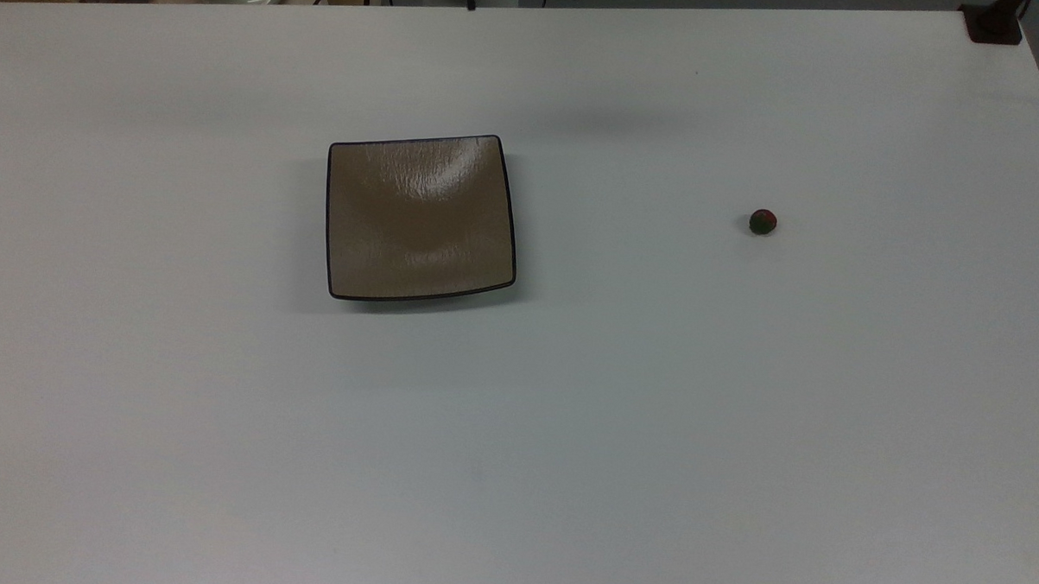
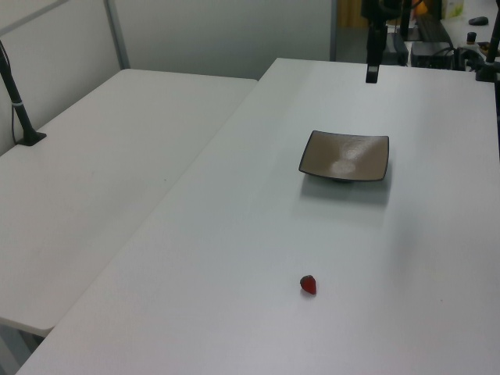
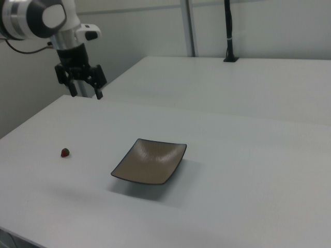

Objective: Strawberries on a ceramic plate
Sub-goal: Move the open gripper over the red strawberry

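Lying well apart: strawberry (image 1: 762,222), plate (image 1: 421,217); fingers (image 3: 86,93) seemingly spread.

A white bench (image 1: 566,432) is seen bearing a square tan plate (image 1: 421,217) and, well apart from it, one small strawberry (image 1: 762,222).

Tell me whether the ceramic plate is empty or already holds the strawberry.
Empty. The ceramic plate shows only its bare tan glaze, while the strawberry lies apart on the white table, toward the top view's right.
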